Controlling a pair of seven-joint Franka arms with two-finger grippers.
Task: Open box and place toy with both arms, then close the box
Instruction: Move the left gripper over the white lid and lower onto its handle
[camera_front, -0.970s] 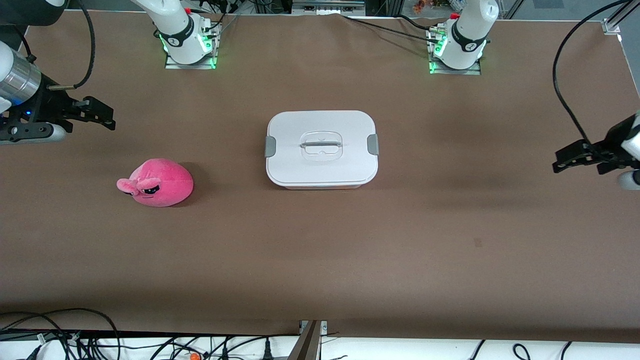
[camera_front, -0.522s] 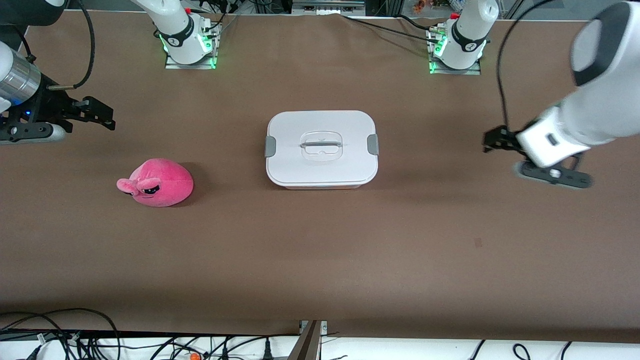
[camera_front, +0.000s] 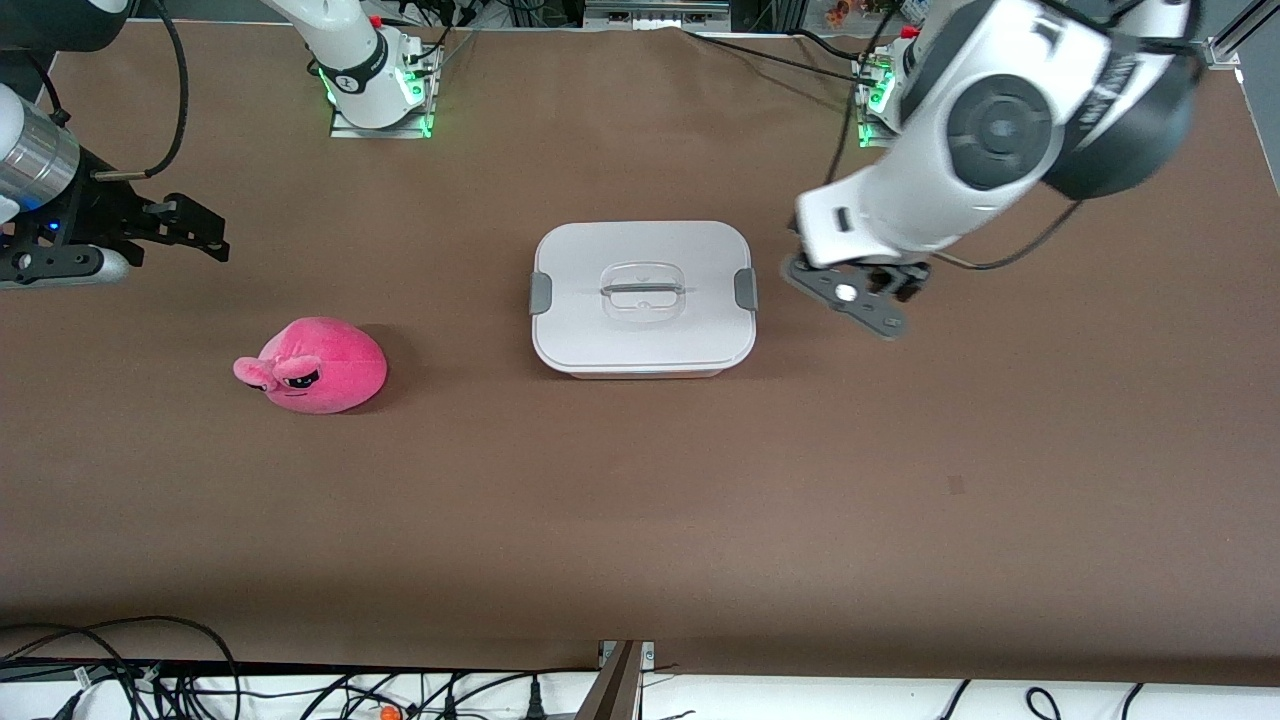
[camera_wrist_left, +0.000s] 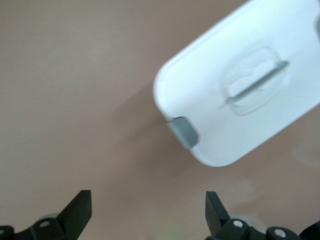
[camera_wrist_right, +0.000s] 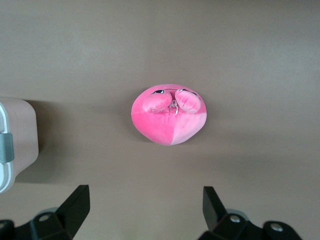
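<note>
The box (camera_front: 643, 340) stands shut mid-table, its white lid (camera_front: 640, 250) carrying two grey clips (camera_front: 745, 289) and a clear handle (camera_front: 642, 291). The pink plush toy (camera_front: 315, 365) lies on the cloth toward the right arm's end, nearer the front camera than the box. My left gripper (camera_front: 850, 290) hangs over the table just beside the box's clip, open and empty. In the left wrist view its fingers (camera_wrist_left: 80, 207) frame bare cloth, with the box (camera_wrist_left: 240, 115) and one clip (camera_wrist_left: 183, 131) ahead. My right gripper (camera_front: 213, 235) waits open at its end of the table; its wrist view shows the toy (camera_wrist_right: 167, 117).
Brown cloth covers the table (camera_front: 640, 520). The two arm bases (camera_front: 380, 90) glow green along the edge farthest from the front camera. Loose cables (camera_front: 120, 670) run below the table's near edge. A box corner (camera_wrist_right: 17, 145) shows in the right wrist view.
My left arm has swung in from its end of the table to just beside the box's clip. The right arm, the toy and the box have not moved.
</note>
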